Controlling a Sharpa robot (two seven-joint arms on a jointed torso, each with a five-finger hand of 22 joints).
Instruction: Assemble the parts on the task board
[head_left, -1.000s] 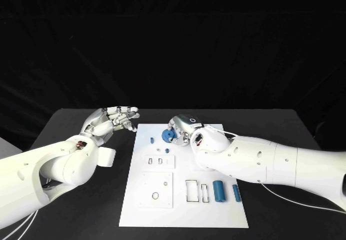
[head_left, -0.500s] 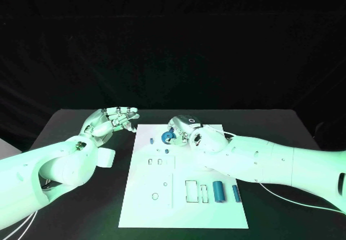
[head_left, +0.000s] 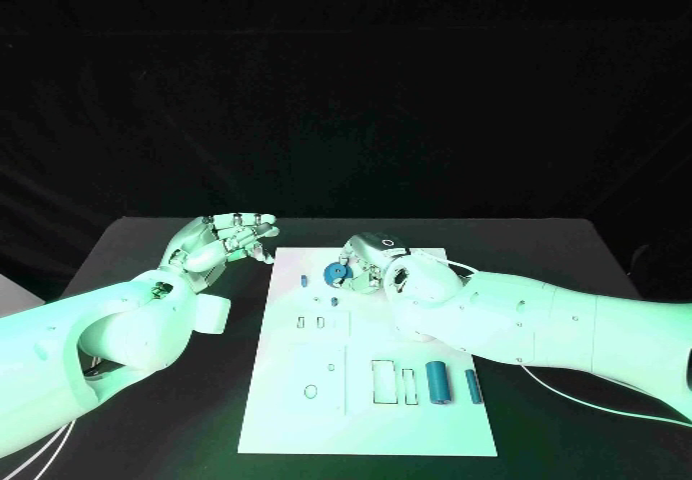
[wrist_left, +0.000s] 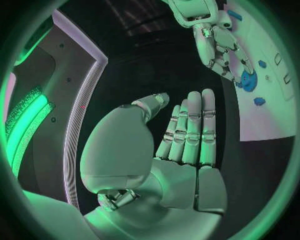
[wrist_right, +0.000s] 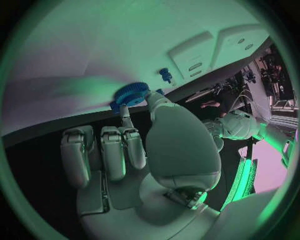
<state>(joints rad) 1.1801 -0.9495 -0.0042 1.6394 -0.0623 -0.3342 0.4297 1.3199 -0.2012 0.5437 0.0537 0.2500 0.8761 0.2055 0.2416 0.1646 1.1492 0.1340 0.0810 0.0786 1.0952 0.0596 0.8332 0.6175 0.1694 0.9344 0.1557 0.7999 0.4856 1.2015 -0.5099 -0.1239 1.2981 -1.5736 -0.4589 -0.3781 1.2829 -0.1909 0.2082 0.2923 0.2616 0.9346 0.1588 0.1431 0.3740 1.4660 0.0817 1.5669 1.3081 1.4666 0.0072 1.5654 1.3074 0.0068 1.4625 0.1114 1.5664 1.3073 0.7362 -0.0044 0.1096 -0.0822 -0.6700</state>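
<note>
A white task board (head_left: 289, 400) lies at the centre of the black table (head_left: 577, 260). At its 12 o'clock end, the right hand (head_left: 378, 262) pinches a blue toothed gear (head_left: 336, 270) between thumb and a finger, other fingers curled. The left hand (head_left: 224, 243), at the board's 10 o'clock, is raised beside it, fingers extended and empty. Two blue cylinders (head_left: 437, 382) lie at 4 o'clock.

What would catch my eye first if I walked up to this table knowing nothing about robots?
Probably the right robot hand at the far end of the white task board, pinching a blue gear between thumb and finger. Next, the left robot hand, raised off the board's left edge with nothing in it. Near the board's front right, two blue cylinders lie side by side.
</note>
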